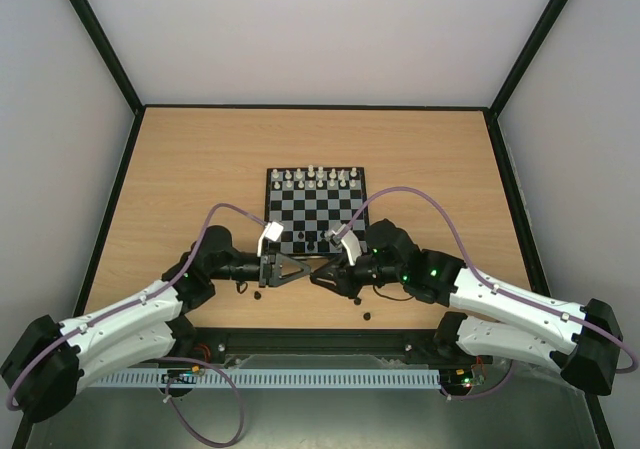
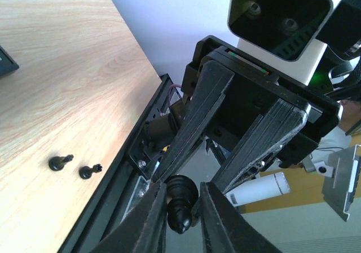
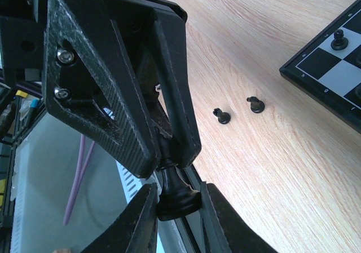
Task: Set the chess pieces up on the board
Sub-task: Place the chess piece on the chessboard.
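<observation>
My two grippers meet tip to tip just in front of the board (image 1: 320, 214). Between them is one black chess piece (image 3: 177, 194), held off the table. My right gripper (image 3: 177, 188) is shut on its round base. My left gripper (image 2: 181, 188) pinches its head and neck (image 2: 180, 205) from the opposite side. Two more black pieces (image 3: 224, 116) (image 3: 255, 103) lie loose on the wood near the board's corner. A black pawn (image 3: 338, 39) stands on the board. In the top view the held piece is hidden between the fingertips (image 1: 312, 267).
White pieces (image 1: 315, 177) fill the board's far rows. Small black pieces lie on the wood near the table's front edge (image 1: 258, 294) (image 1: 368, 316). A black rail (image 2: 113, 191) runs along that edge well in front of the grippers. Purple cables loop over both arms.
</observation>
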Controlling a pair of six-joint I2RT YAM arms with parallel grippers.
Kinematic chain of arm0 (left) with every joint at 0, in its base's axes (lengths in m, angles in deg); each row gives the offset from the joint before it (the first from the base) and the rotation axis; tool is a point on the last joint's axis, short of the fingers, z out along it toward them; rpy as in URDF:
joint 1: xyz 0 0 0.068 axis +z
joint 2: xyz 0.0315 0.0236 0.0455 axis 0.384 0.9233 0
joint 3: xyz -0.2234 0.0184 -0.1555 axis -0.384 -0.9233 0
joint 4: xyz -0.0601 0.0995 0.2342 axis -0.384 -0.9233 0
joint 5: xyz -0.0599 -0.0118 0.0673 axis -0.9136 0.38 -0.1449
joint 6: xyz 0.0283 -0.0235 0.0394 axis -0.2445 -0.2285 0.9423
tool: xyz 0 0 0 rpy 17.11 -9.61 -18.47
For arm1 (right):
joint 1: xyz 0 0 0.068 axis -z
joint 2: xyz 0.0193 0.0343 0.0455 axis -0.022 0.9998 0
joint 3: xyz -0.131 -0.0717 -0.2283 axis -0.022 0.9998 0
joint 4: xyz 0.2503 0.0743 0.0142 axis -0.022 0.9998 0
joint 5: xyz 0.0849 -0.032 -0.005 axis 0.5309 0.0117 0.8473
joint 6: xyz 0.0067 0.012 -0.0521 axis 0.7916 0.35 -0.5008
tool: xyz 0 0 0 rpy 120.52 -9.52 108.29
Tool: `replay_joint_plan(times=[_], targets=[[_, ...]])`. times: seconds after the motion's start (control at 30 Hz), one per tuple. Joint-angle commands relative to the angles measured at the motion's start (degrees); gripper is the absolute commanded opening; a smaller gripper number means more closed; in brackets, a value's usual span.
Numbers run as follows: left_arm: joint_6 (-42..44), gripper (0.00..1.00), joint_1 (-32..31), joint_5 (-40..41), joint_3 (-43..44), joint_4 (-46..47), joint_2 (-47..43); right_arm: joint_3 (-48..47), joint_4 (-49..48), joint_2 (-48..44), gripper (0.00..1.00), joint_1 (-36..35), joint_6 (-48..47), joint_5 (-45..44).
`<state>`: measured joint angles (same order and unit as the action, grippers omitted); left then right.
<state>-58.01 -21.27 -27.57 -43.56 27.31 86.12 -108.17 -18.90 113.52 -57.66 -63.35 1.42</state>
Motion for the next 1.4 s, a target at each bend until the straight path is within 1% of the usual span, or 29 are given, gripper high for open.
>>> replay_joint_plan(times=[0.0,0.1,0.17,0.2,0.3,0.33,0.43,0.5,0.6,0.63,0.73,0.87,1.0,1.03,1.13,1.2,1.27,1.37], targets=[[1.3,0.17,-0.4,-0.9,0.1,0.6,0.6,-1.6,-0.6,-0.1,0.19,-0.4,-0.9,-0.8],[1.9,0.10,-0.4,-0.7,0.3,-0.1,1.0,-1.6,-0.5,-0.2,0.19,-0.4,-0.9,-0.9],[2.1,0.04,-0.5,-0.4,0.4,-0.5,1.3,-1.6,-0.5,-0.2,0.19,-0.4,-0.9,-1.0],[2.3,0.02,-0.5,-0.1,0.6,-1.0,1.4,-1.5,-0.5,-0.2,0.19,-0.4,-0.9,-1.1],[3.2,0.02,-0.5,0.8,1.3,-2.5,1.7,-1.6,-0.3,-0.2,0.20,-0.4,-0.8,-1.1],[3.8,0.02,-0.5,1.2,1.9,-3.3,1.7,-1.6,-0.1,-0.4,0.24,-0.4,-0.8,-1.3],[7.1,0.02,-0.4,3.8,4.9,-9.9,2.1,-1.7,1.3,-1.1,0.40,-0.4,-0.4,-3.1],[9.3,0.02,-0.4,5.5,7.2,-13.6,3.4,-2.1,3.4,-1.9,0.55,-0.4,-0.3,-5.8],[11.6,0.02,-0.2,7.0,10.6,-17.0,5.7,-2.7,7.2,-3.3,0.69,-0.4,0.4,-11.0],[12.3,0.02,-0.2,7.6,11.7,-18.1,6.6,-2.9,8.6,-3.7,0.72,-0.3,0.6,-12.6],[14.1,0.02,0.0,8.4,14.4,-20.3,9.2,-3.3,12.2,-4.6,0.76,-0.3,1.9,-17.5],[17.1,0.02,-0.1,11.4,19.0,-25.5,13.3,-4.7,18.8,-6.1,0.84,-0.3,5.5,-27.2],[20.8,0.02,-0.4,17.0,25.5,-33.0,18.5,-6.3,23.9,-8.8,0.89,-0.3,8.4,-34.9],[21.7,0.02,-0.9,19.5,27.6,-36.5,20.8,-6.8,24.5,-9.6,0.90,-0.3,8.8,-36.1],[24.6,0.02,-4.4,30.3,35.8,-45.4,27.6,-8.6,26.1,-11.3,0.92,-0.3,9.1,-38.1],[25.4,0.02,-7.5,37.7,43.1,-50.2,32.9,-9.6,27.0,-11.8,0.92,-0.3,8.6,-38.8],[25.5,0.02,-10.6,43.6,48.0,-53.0,38.0,-9.9,27.4,-12.4,0.93,-0.2,8.2,-39.3],[24.8,0.02,-15.0,50.5,52.9,-54.5,44.5,-9.6,27.4,-13.6,0.93,-0.2,8.0,-39.0]])
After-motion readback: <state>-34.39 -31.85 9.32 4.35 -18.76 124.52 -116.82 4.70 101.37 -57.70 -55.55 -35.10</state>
